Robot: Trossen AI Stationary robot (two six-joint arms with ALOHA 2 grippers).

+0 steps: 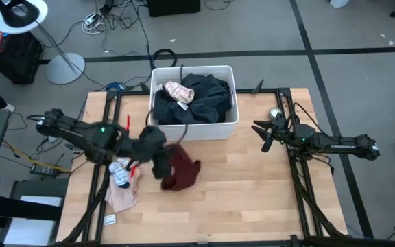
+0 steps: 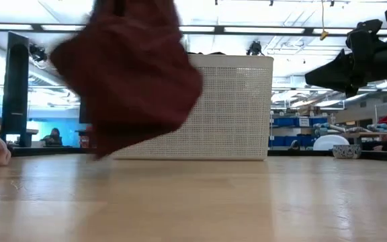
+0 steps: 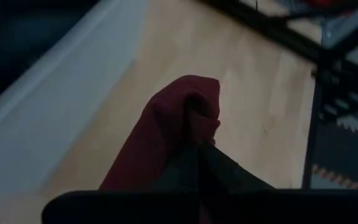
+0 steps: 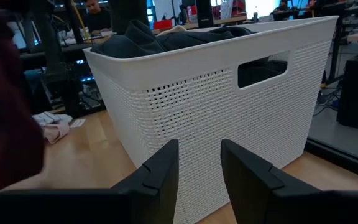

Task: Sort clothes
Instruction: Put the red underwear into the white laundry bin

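Left claw point(image 1: 162, 165) clamped on maroon garment point(image 1: 182, 170), which hangs clear of the wooden surface point(image 1: 252, 199), at 6 o'clock from the white bin point(image 1: 230, 127). Pink garment point(image 1: 122, 194) and striped sock point(image 1: 120, 173) lie at 7 o'clock of bin. Right claw point(image 1: 261, 132), fingers apart, holds nothing at 3 o'clock of bin. Dark clothes point(image 1: 201, 96) fill bin.

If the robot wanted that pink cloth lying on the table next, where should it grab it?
The pink garment lies flat near the table's left edge, a striped sock on its far end. Probably pinch a raised fold at the bare near end, from straight above.
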